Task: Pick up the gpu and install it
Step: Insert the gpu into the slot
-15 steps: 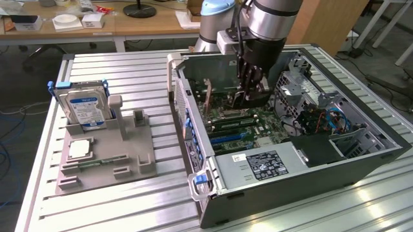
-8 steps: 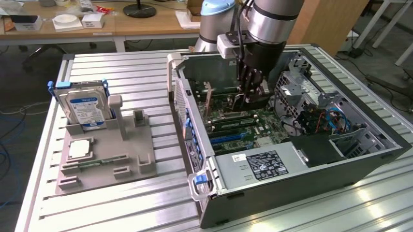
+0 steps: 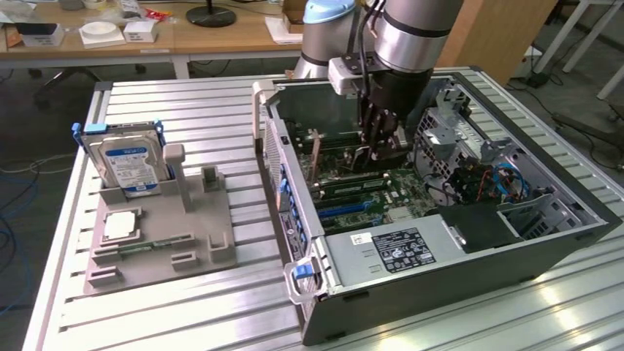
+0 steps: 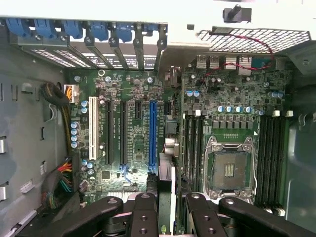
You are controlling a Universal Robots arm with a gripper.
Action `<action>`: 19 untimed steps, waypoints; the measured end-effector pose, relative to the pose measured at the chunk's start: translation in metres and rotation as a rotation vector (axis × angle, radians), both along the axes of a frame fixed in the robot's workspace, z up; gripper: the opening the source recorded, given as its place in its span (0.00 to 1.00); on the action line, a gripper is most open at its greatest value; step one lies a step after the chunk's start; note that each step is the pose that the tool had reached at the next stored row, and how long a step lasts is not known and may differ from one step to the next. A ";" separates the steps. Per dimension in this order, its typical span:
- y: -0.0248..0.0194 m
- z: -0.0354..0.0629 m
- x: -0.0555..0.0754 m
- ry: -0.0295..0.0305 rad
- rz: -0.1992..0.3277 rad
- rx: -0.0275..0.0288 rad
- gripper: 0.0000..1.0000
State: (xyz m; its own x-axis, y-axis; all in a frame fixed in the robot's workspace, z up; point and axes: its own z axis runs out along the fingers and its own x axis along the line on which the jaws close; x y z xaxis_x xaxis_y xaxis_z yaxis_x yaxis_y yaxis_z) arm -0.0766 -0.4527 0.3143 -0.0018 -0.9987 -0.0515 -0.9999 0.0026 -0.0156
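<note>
Gripper (image 4: 165, 210) fingers narrow, clamped on gpu (image 4: 166, 173) edge-up over motherboard (image 4: 133, 128); blue slot (image 4: 152, 133) just beside.

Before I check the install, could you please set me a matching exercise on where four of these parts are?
Things:
1. gpu
2. hard drive
3. long blue slot
4. CPU socket

Places or states:
A. standing upright in the grey holder outside the computer case
B. framed in silver metal, nothing seated in it
C. edge-on between the fingers of the gripper, above the motherboard
D. empty, next to the black slots

Pairs: 1-C, 2-A, 3-D, 4-B
</note>
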 end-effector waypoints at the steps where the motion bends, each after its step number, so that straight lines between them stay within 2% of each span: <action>1: -0.0004 -0.0006 0.000 0.0000 0.000 -0.0001 0.27; 11: -0.0049 -0.0068 0.000 0.0000 0.000 -0.0001 0.27; 19: -0.0053 -0.0142 -0.004 0.0000 0.000 -0.0002 0.27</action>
